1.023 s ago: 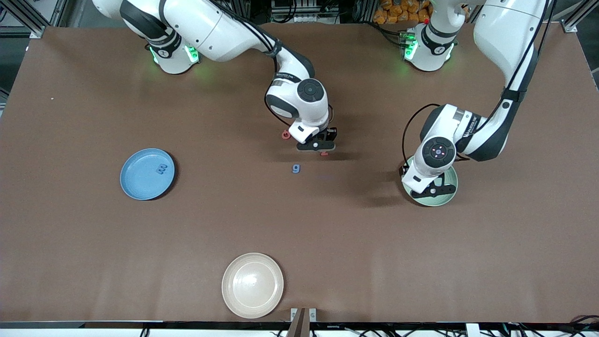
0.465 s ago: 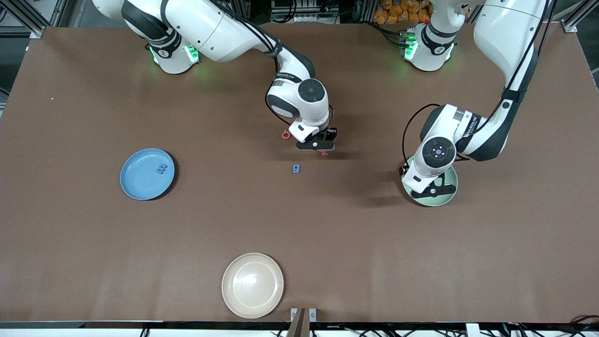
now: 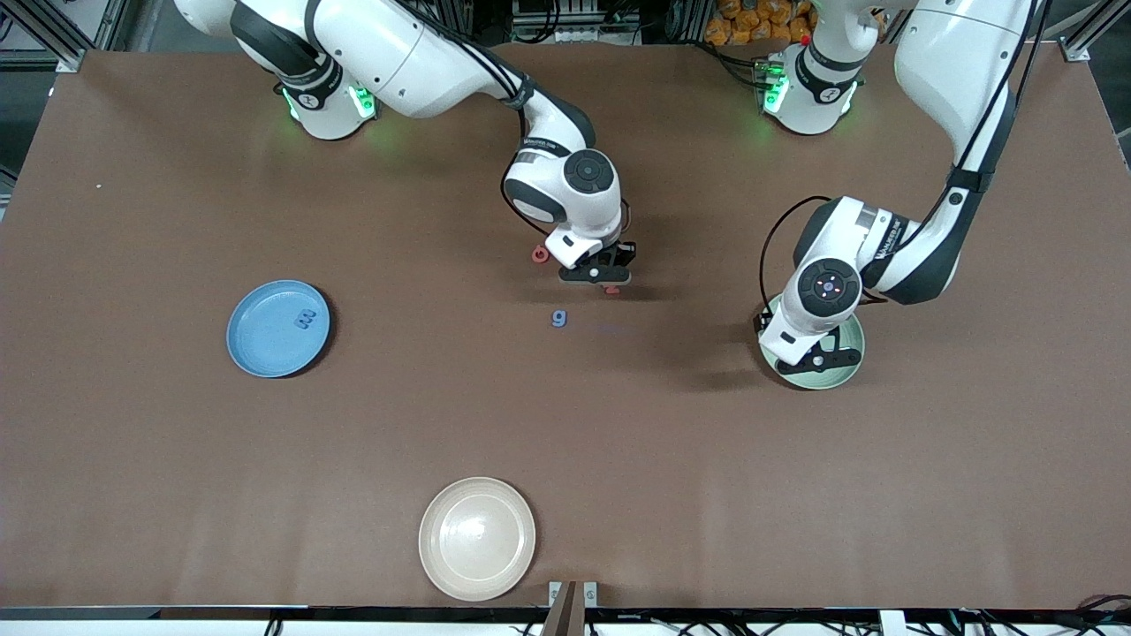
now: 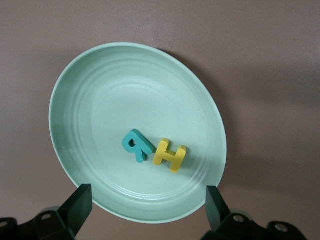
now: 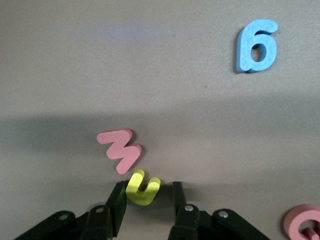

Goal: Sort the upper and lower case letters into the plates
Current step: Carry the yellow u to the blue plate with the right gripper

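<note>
1. starting at the right arm's end of the desk (image 3: pixel 177 486), we see the bright blue plate (image 3: pixel 256 353) with one small blue letter (image 3: pixel 305 319) lying in it.
2. we find the cream plate (image 3: pixel 477 539) near the desk edge closest to the front camera, well apart from both other plates.
3. we spot a red ring-shaped letter (image 3: pixel 539 254) on the desk just beside the right arm's wrist.
4. the right gripper (image 3: pixel 601 278) is down at the desk near the middle. in its wrist view we see its fingers narrowly spread, one on each side of a yellow letter u (image 5: pixel 142 187). one finger touches the letter and the other stands just apart from it, so we do not call it pinched.
5. a pinkish-red zigzag letter (image 5: pixel 120 149) lies on the desk, touching or almost touching the yellow u.
6. a blue letter g (image 3: pixel 558 318) lies on the bare desk, nearer to the front camera than the right gripper.
7. toward the left arm's end sits the pale mint plate (image 4: pixel 100 100). in it a teal letter r (image 4: pixel 136 145) and a yellow letter h (image 4: pixel 170 155) lie just beside each other.
8. the left arm waits with the left gripper (image 4: pixel 148 195) over the mint plate, its fingers spread wide and holding nothing.
</note>
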`<state>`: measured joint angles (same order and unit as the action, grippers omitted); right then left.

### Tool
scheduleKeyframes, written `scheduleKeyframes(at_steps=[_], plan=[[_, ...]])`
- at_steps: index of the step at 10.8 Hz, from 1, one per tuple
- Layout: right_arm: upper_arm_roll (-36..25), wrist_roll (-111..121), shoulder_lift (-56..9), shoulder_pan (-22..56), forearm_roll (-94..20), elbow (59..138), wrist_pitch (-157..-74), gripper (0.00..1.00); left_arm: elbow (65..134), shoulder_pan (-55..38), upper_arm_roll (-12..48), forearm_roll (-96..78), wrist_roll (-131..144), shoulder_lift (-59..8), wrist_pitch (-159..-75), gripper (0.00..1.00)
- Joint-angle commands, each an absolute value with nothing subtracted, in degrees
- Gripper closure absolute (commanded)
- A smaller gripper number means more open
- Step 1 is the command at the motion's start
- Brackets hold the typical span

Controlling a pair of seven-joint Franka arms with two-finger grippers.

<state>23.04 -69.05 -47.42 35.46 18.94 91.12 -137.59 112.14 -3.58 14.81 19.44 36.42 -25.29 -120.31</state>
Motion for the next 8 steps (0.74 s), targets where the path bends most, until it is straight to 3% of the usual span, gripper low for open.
scheduleKeyframes(at_steps=[1,5,8], plan=[[22.68,-70.31,-49.48,36.21,18.46,89.65,-138.95,0.60,112.76,-3.52,14.94,20.30,38.67,-24.35,-120.76,0.00],[22.68,-70.40,-49.48,36.12,16.44,89.21,-139.13,0.64,112.41,-3.34,14.94,20.30,38.76,-24.43,-120.76,0.00],[22.68,-70.40,-49.40,36.12,16.44,89.21,-139.13,0.84,111.98,-3.08,14.85,18.73,38.76,-24.35,-120.76,0.00]])
